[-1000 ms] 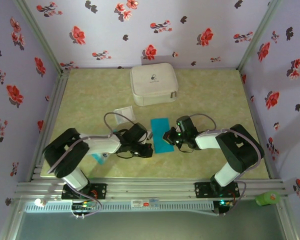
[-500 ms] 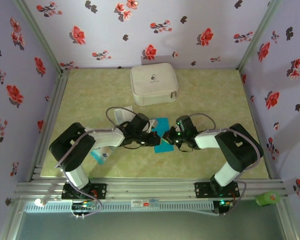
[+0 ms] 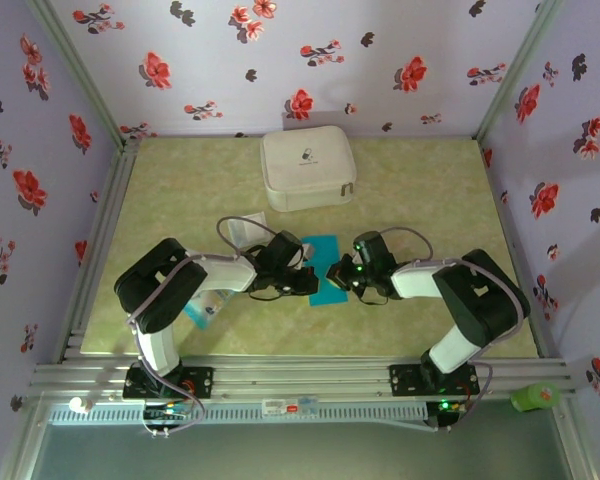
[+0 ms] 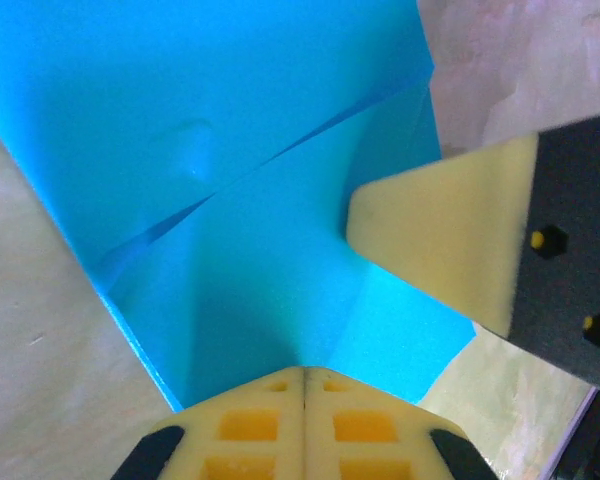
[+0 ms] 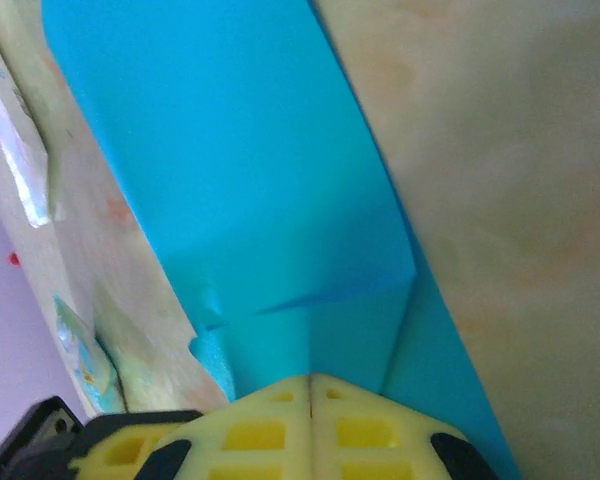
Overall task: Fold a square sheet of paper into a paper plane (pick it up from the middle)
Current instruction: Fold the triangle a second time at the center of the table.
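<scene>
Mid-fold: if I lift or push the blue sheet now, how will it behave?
Probably floppy: the blue sheet tents and creases toward the shut left gripper. Likely very light and thin, so it may slide on the smooth table when pushed.

Smooth, matt, creased square sheet of paper [image 4: 230, 130]; mottled satin-smooth tabletop [image 5: 520, 150]; white cloth case [image 3: 307, 168].

Sheet [image 3: 322, 250]: bright blue paper, partly folded into a narrow oblong. It lies on the table [image 3: 420, 190] near the middle, with its long axis running near to far. Left wrist view: the sheet [image 4: 230, 130] is crossed by a slanting fold edge, one layer over another. Right wrist view: on the sheet [image 5: 230, 180] a short slanting fold edge meets a lengthwise crease.
</scene>
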`<action>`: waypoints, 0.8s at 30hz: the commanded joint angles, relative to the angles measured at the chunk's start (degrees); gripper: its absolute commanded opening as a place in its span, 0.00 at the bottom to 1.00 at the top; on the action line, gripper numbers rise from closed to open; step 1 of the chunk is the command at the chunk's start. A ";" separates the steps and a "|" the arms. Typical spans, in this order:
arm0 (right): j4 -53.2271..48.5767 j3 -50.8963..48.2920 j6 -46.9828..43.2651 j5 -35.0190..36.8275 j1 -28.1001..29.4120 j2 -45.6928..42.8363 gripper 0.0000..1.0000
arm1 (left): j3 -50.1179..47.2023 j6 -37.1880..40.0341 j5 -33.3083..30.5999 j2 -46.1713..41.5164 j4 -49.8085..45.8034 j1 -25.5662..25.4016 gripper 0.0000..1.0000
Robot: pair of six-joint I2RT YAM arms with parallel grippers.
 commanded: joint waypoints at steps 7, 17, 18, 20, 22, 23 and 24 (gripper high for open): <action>-7.51 2.78 -4.79 -2.19 1.27 -2.25 0.00 | -1.03 2.58 -3.38 1.43 -6.06 0.11 0.03; -2.23 4.08 -1.25 -1.94 2.46 3.44 0.00 | -0.45 4.52 -3.21 1.22 -8.16 0.12 0.02; -3.10 4.32 -1.76 -1.54 2.34 4.18 0.00 | -0.37 4.72 -3.20 1.31 -8.31 0.12 0.02; -5.26 3.17 -1.45 0.98 1.05 4.34 0.00 | -0.07 5.04 -3.20 1.71 -8.98 0.12 0.00; -5.13 1.25 -1.42 1.85 -1.17 3.22 0.00 | 0.16 5.22 -3.30 2.11 -9.72 0.12 0.00; -4.77 0.51 -1.53 1.92 -2.46 2.77 0.00 | 0.01 5.15 -3.33 2.27 -9.69 0.09 0.00; -4.58 0.43 -1.76 1.31 -3.44 2.82 0.00 | -0.22 5.08 -3.31 2.41 -9.43 0.12 0.00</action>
